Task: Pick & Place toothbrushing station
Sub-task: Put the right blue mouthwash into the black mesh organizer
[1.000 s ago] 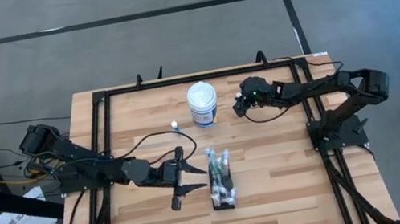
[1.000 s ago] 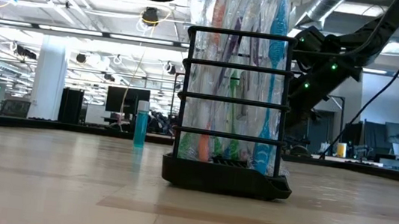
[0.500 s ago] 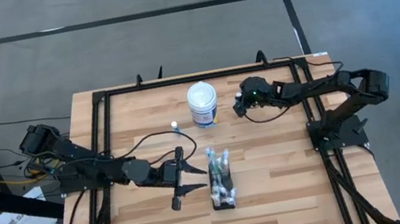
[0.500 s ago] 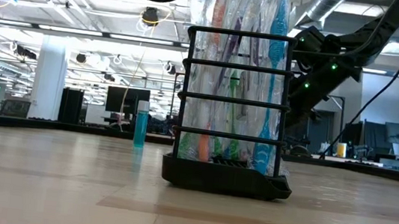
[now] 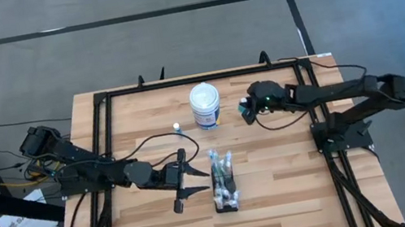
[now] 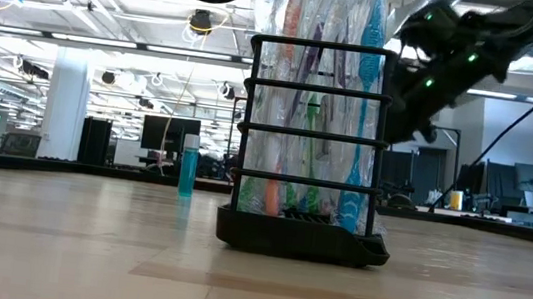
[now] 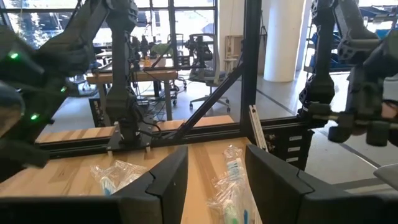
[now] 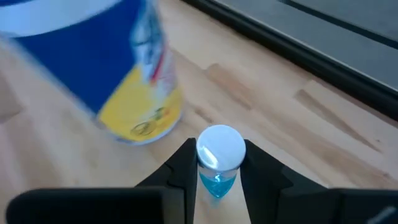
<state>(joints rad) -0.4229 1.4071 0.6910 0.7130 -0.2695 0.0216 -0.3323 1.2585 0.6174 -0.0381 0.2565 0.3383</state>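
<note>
Standing at lower centre of the table [image 5: 297, 188], the toothbrushing station [image 5: 223, 182] runs top-to-bottom, just right of the nearer left gripper [image 5: 181, 185], partly open. Upper right, the right gripper [image 8: 217, 186] apparently pinches a small blue bottle [image 8: 219, 157].

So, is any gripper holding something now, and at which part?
The right gripper holds a small bottle of blue liquid just below its white cap. The left gripper is open beside the toothbrushing station, holding nothing.
</note>
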